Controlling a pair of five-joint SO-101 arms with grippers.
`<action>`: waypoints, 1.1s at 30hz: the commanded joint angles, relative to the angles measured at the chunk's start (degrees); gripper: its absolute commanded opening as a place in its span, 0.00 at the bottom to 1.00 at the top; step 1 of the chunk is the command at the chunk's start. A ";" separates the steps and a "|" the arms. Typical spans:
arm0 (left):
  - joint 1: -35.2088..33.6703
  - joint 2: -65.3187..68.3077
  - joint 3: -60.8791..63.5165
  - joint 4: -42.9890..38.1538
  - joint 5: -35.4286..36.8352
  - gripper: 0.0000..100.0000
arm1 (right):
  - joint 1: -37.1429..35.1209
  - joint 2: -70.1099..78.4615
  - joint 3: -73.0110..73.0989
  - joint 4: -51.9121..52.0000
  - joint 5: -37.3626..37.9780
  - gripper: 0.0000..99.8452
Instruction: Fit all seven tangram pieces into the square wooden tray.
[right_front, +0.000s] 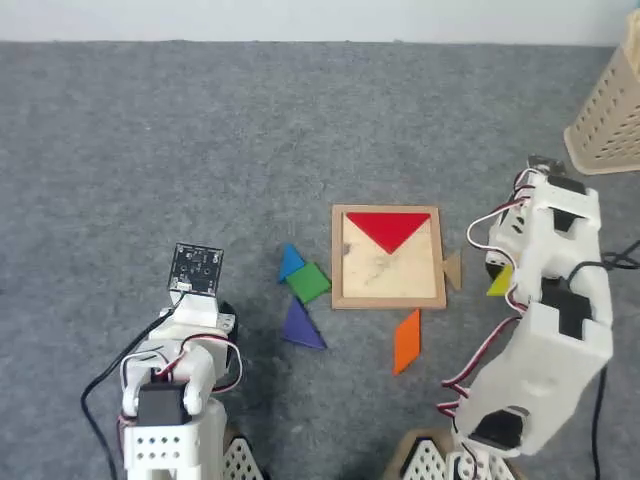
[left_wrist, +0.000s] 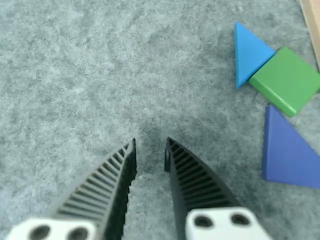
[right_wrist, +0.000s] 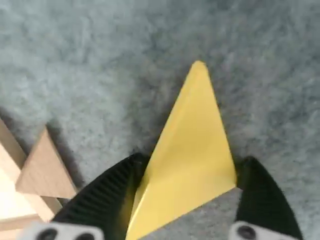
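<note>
Your worktop (right_front: 150, 150) is fuzzy grey felt, and a pale wall (right_front: 300, 20) runs behind it. The square wooden tray (right_front: 337, 260), smooth and light-grained, lies beside your right end effector (right_wrist: 191, 161) and holds a flat red triangle (right_front: 388, 229). That end effector is clamped on a glossy yellow triangle (right_wrist: 190, 145). Your left end effector (left_wrist: 150, 141) is barely parted and empty.
</note>
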 joint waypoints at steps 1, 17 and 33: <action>-0.09 -0.97 -0.48 0.18 -0.44 0.09 | 0.40 1.19 -1.76 0.04 0.53 0.19; -0.09 -0.97 -0.48 0.18 -0.44 0.09 | 0.48 -0.04 -2.81 0.13 0.79 0.02; -0.09 -0.97 -0.48 0.18 -0.44 0.09 | -8.04 -18.24 -13.45 9.71 1.49 0.01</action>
